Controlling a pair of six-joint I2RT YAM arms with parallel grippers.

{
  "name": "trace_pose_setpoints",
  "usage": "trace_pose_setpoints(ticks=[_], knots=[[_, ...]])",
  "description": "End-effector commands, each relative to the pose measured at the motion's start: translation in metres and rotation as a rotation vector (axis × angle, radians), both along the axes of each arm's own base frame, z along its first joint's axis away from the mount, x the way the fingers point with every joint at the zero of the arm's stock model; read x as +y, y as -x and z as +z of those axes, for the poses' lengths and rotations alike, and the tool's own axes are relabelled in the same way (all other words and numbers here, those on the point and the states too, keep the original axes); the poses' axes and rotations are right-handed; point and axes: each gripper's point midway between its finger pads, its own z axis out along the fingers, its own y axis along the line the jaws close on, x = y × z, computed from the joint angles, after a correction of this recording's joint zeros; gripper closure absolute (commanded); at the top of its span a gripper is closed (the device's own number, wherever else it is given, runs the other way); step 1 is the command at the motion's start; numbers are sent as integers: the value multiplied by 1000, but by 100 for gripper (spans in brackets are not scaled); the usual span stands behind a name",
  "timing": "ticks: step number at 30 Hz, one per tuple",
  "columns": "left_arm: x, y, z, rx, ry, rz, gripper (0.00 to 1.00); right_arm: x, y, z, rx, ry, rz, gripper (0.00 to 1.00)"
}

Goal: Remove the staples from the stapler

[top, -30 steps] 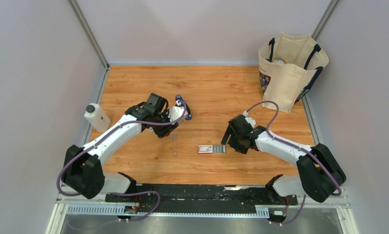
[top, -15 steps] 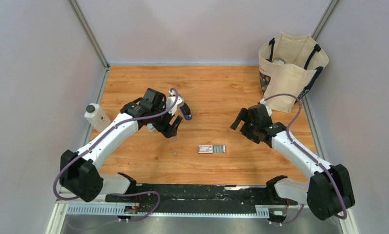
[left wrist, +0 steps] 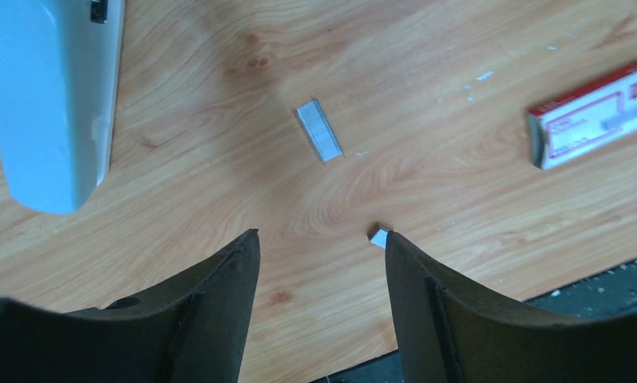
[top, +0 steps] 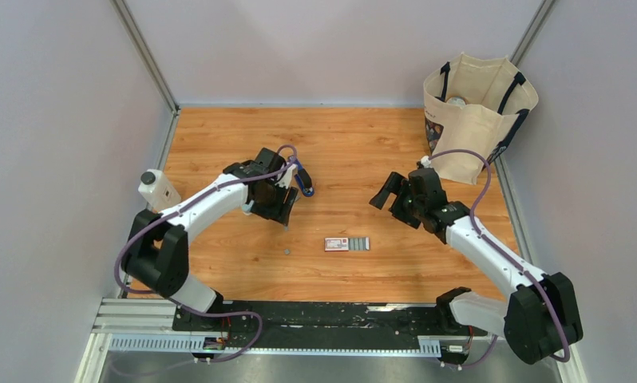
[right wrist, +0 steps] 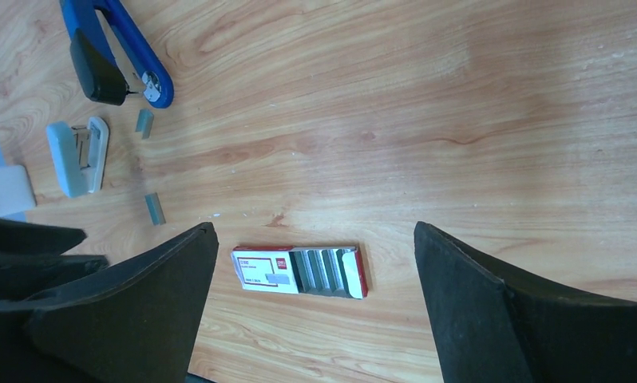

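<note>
The blue stapler (top: 303, 182) lies open on the wooden table, just right of my left gripper (top: 277, 209); the right wrist view shows it too (right wrist: 116, 52). Staples lie loose on the wood: a short silver strip (left wrist: 318, 141) ahead of the left fingers, a tiny bit (left wrist: 377, 237) at the right fingertip, and two strips in the right wrist view (right wrist: 144, 122) (right wrist: 155, 208). My left gripper (left wrist: 319, 239) is open and empty, low over the table. My right gripper (top: 389, 199) is open and empty, raised above and right of the staple box; it also shows in its own wrist view (right wrist: 315, 231).
A red-and-white staple box (top: 347, 244) with its grey tray slid out lies mid-table. A pale grey-green oblong piece (left wrist: 52, 96) lies left of the left gripper. A white bottle (top: 157, 190) stands at the left edge, a canvas bag (top: 475, 112) at the back right.
My right gripper has risen away from the staple box toward the back right. My left gripper has turned and shifted slightly near the stapler. Both stay open.
</note>
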Motion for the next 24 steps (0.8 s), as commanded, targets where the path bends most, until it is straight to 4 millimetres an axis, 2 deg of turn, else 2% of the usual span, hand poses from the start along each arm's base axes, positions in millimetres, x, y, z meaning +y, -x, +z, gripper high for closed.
trace_pose_setpoints(ticks=[1, 6, 11, 17, 24], knots=[[-5, -8, -18, 43, -55, 86, 35, -2, -1, 20, -86, -9, 5, 4], [-12, -7, -34, 64, -108, 79, 33, -10, 1, 31, -127, 41, -16, 6], [-14, -20, -41, 73, -160, 99, 31, -5, 4, 37, -146, 38, 9, 6], [-19, -23, -54, 94, -157, 105, 31, 4, 5, 33, -133, 29, 38, 7], [-23, -26, -63, 96, -143, 114, 37, 5, 5, 39, -149, 26, 52, 7]])
